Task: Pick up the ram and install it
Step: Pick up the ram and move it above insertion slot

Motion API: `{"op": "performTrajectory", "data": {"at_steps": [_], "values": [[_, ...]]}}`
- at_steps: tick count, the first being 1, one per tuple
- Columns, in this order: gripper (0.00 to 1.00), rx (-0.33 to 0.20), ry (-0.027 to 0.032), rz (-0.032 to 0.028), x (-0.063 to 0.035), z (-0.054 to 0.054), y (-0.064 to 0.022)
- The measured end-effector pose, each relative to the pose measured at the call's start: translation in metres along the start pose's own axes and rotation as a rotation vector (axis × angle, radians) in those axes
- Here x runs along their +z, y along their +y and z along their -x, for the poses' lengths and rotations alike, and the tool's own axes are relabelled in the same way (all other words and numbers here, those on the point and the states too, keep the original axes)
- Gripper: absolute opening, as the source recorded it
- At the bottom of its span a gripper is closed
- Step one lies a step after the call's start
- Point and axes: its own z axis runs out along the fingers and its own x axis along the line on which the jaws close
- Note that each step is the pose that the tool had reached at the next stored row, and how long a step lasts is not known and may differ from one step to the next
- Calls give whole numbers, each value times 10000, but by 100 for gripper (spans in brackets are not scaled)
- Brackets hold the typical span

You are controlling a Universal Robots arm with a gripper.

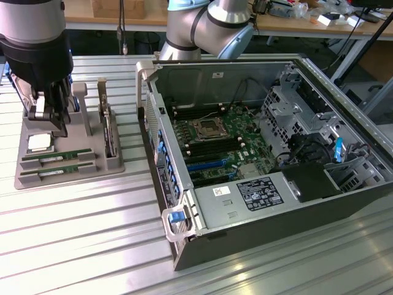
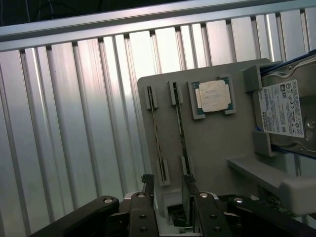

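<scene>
So the gripper [image 2: 168,192] is hovering with fingers spread apart, holding nothing — the long thin green ram stick [image 2: 157,133] is sitting in the grey plastic tray [image 2: 217,148] below, beside its twin [image 2: 181,126], long axis pointing straight away from the fingertips.

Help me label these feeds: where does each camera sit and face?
Exterior view: off the arm, looking down on the tray and open computer case; the arm and gripper show.
Wrist view: on the wrist, looking down past the gripper's open fingers onto the tray.
Both share the tray, two ram sticks and processor.
</scene>
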Motion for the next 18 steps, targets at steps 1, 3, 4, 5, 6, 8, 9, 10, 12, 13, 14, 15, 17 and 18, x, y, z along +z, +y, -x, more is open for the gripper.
{"op": "performTrajectory", "data": {"at_steps": [1, 3, 4, 5, 6, 8, 9, 10, 12, 13, 14, 15, 17, 18], "values": [[36, 0, 0, 0, 10, 0, 0], [36, 0, 0, 0, 31, -1, -1], [36, 0, 0, 0, 46, -1, -2], [36, 0, -1, 0, 59, -1, -3], [36, 0, 0, 0, 70, -2, -3], [36, 0, 0, 1, 96, -2, -4], [36, 0, 1, 1, 105, -3, -5], [36, 0, 0, 0, 118, -3, -5], [36, 0, 0, 0, 144, -3, -6], [36, 0, 0, 0, 153, -4, -7], [36, 1, 1, 0, 164, -4, -7], [36, 0, 0, 0, 174, -4, -8], [36, 0, 0, 0, 197, -5, -9], [36, 0, 0, 0, 217, -5, -9]]}}
